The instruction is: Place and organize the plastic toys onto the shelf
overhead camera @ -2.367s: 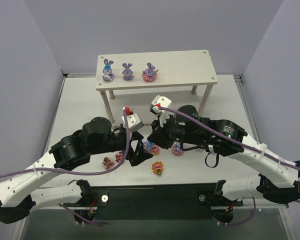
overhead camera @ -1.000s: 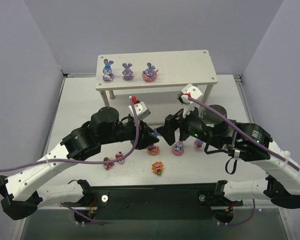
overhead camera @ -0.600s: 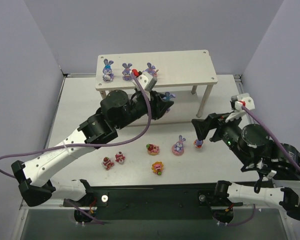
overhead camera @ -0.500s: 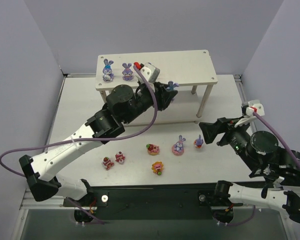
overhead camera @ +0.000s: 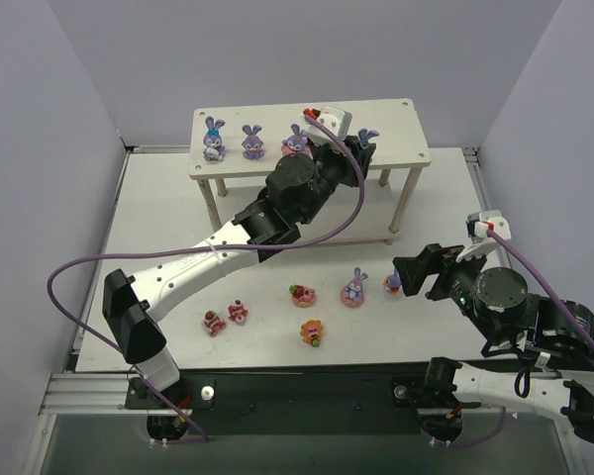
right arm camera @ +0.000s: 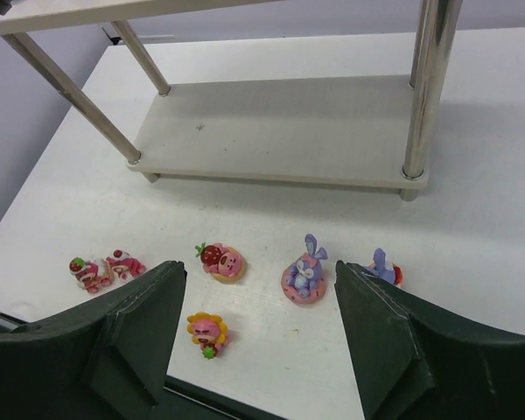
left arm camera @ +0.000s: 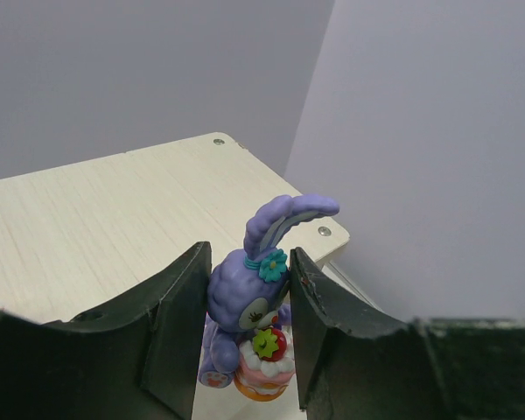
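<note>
My left gripper point(overhead camera: 362, 148) is shut on a purple bunny with a small cake point(left arm camera: 249, 306), holding it just above the right part of the shelf's top board point(overhead camera: 401, 121). Three bunnies point(overhead camera: 252, 142) stand in a row on the left half of that board. On the table in front of the shelf lie a bunny on a pink base point(right arm camera: 304, 274), another bunny point(right arm camera: 382, 266), a strawberry piece point(right arm camera: 220, 261), a sunflower piece point(right arm camera: 207, 331) and two red pieces point(right arm camera: 105, 267). My right gripper point(right arm camera: 261, 325) hangs open above them at the right, holding nothing.
The shelf's lower board point(right arm camera: 271, 131) is bare between its thin legs point(right arm camera: 424, 96). Grey walls close in the table on the left, back and right. The left arm point(overhead camera: 228, 252) stretches diagonally across the left half of the table towards the shelf.
The left arm has risen with the bunny and reached over the shelf's right side. The right arm has pulled back to the right, now open.
</note>
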